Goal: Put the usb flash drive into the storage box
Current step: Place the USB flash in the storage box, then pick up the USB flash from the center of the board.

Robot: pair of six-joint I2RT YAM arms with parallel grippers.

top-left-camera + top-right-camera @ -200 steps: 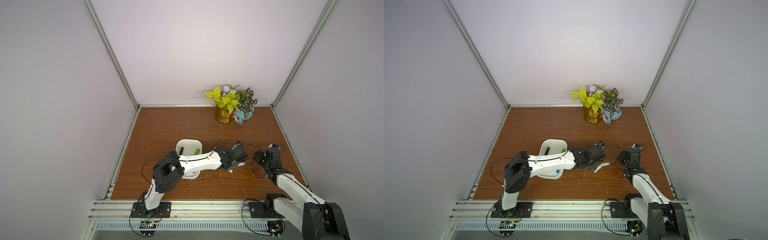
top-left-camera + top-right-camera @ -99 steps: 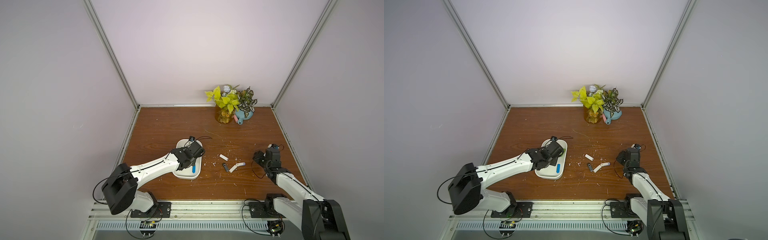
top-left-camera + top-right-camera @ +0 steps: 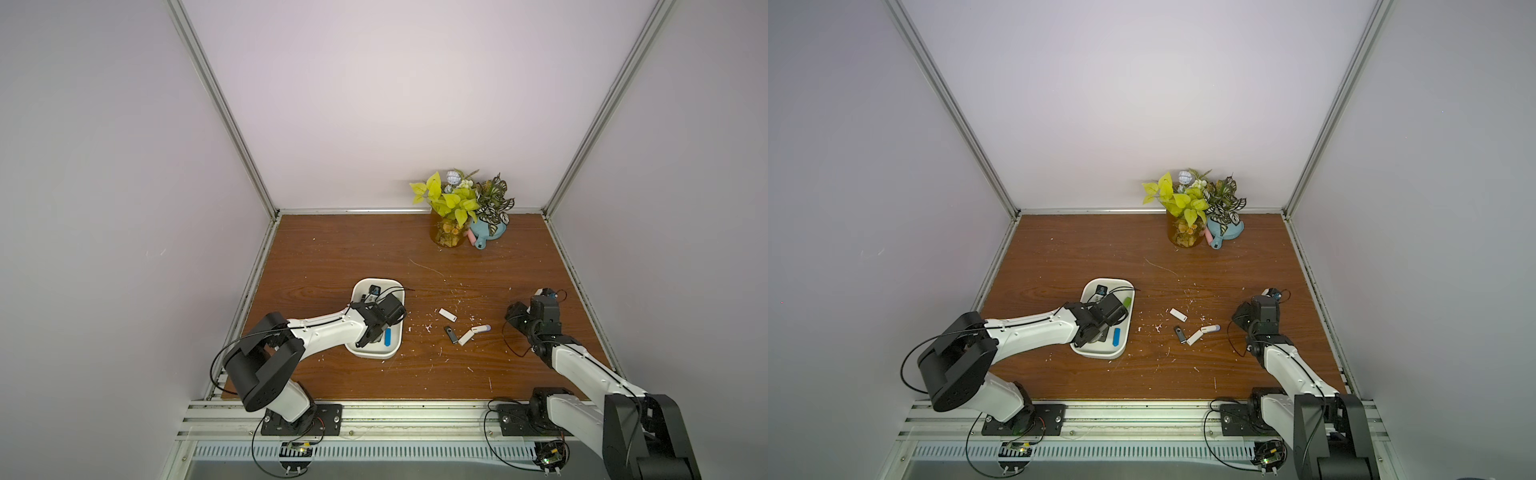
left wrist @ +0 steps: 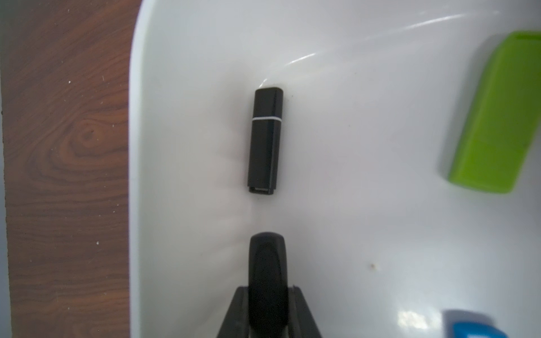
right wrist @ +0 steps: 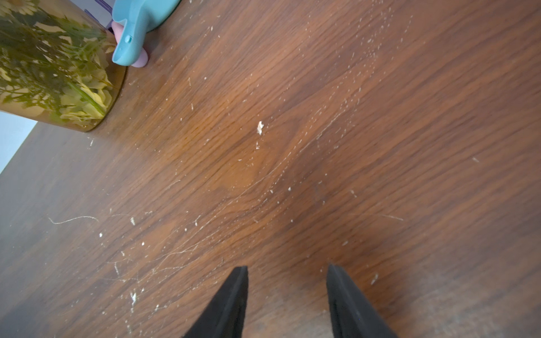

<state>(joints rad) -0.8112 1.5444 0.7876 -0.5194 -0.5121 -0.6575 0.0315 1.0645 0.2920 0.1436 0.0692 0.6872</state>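
Flash drive status: the black flash drive (image 4: 265,140) lies flat on the floor of the storage box (image 3: 371,354), near the box's rounded wall and touching nothing. The left pincer (image 4: 266,243) hangs right over the box. Its tips point at the drive's end but are clear of it, and the jaws look closed on a second black drive held between them. My read is that this drive counts as delivered. I'd guess the pincer sits that low because a small light thing let go from close up won't hop over such a low rim. A green drive (image 4: 494,117) and a blue drive (image 4: 474,324) sit in the same box, apart from the black one, so nothing is stacked.

The right pincer (image 5: 287,270) hovers over bare desk (image 3: 332,249), jaws apart and empty, probably off to the side so it doesn't crowd the left arm.

Both top views show more drives loose on the desk between the box and the right arm, well outside the box. There's a white drive (image 3: 448,314), a small black drive (image 3: 451,334), a second white drive (image 3: 465,337) just beside it, and a purple-capped drive (image 3: 481,329). If those have to go in too, I'd call the job about half done. They lie flat and close together, so the next pick looks like a careful pinch across the narrow sides.
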